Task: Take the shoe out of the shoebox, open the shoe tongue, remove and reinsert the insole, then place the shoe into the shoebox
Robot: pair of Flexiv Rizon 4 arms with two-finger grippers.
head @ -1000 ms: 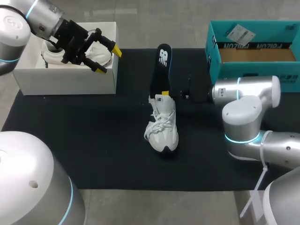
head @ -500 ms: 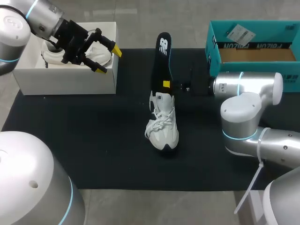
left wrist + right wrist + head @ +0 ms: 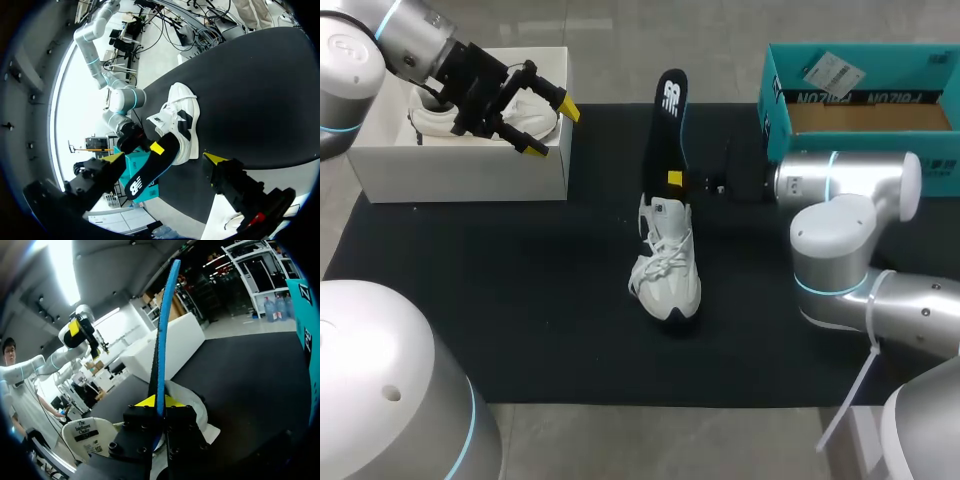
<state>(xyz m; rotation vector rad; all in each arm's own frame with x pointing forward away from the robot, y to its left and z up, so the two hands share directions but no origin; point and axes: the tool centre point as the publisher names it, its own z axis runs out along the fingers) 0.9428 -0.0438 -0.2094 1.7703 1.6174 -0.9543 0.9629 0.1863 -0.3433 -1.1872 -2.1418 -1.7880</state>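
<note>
1. Right gripper [image 3: 673,181] pinches the insole [image 3: 666,125] edgewise (upright, rising past its fingers); the shoe [image 3: 667,265] sits just below on the black mat [image 3: 520,300].
2. Left gripper [image 3: 548,125] hangs spread, holding nothing, over the white shoebox [image 3: 460,175].

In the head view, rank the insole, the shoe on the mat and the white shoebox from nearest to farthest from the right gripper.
1. The insole: clamped upright between the fingers of the right gripper.
2. The shoe: just beside the gripper, mid-mat.
3. The white shoebox: far off at the mat's back left corner.
</note>
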